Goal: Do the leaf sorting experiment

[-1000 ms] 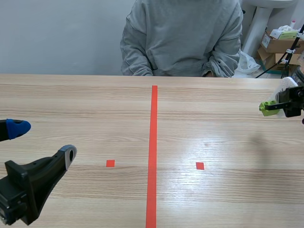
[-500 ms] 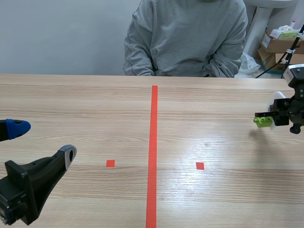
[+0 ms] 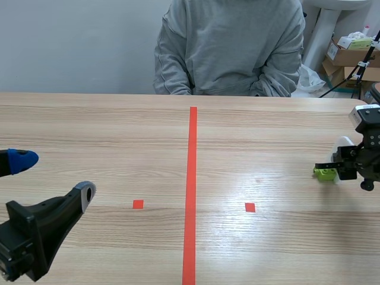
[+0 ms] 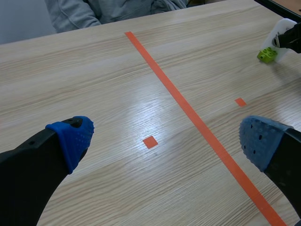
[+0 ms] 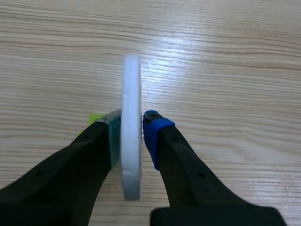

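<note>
Seemingly mid-placement, the right gripper (image 5: pixel 132 134) pinched a flat white plastic piece (image 5: pixel 130 84) with a lime-green block (image 3: pixel 323 173); release looked next; left gripper (image 4: pixel 164 139) stayed-out, spread.

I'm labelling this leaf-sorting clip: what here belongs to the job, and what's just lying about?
Job: white piece with green block, gripped by right gripper; left gripper, open.
Lying about: boxes and bag beyond the table.

One white flat piece (image 5: pixel 130 84): thin, rounded, upright, edge-on, clamped between the pads of the right gripper (image 5: pixel 131 125). One lime-green block (image 3: pixel 323 173): small, studded, just beside one fingertip.
</note>
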You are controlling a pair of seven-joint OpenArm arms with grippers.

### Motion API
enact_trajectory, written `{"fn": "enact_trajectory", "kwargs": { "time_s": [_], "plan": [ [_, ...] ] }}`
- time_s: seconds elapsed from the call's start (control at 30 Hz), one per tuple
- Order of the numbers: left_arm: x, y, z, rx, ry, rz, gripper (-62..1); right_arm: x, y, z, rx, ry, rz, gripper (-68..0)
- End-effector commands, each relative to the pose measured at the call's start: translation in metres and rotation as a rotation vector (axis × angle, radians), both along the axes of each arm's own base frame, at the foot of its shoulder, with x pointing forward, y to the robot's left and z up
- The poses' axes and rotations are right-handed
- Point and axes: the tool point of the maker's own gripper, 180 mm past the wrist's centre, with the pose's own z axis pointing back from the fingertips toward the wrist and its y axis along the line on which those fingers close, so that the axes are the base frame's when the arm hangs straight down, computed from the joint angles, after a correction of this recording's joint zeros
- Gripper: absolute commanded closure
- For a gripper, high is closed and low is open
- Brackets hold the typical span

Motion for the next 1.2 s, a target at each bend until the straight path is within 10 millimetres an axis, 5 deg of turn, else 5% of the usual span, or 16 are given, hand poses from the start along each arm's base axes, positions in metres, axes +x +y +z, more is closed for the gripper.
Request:
{"fn": "enact_trajectory", "kwargs": {
  "time_s": [0.0,0.17,0.27,0.63,0.87,1.17],
  "plan": [
    [0.003,-0.002,0.012,-0.017,-0.037,-0.005,-62.3,0.006,-0.006,0.011,-0.016,-0.026,0.0,-17.7],
    [0.003,-0.002,0.011,-0.017,-0.037,-0.005,-62.3,0.007,-0.006,0.013,-0.058,-0.023,0.029,-49.5],
    [0.003,-0.002,0.012,-0.017,-0.037,-0.005,-62.3,0.008,-0.006,0.014,-0.089,-0.019,0.054,-56.5],
    [0.003,-0.002,0.011,-0.017,-0.037,-0.005,-62.3,-0.002,-0.01,0.058,-0.094,-0.044,0.108,-59.3],
    [0.003,-0.002,0.012,-0.017,-0.038,-0.005,-62.3,-0.058,0.016,0.078,-0.089,-0.067,0.286,-63.1],
    [0.003,-0.002,0.012,-0.014,-0.04,-0.009,-62.3,-0.132,0.076,0.098,-0.026,-0.074,0.461,-64.1]
  ]
}}
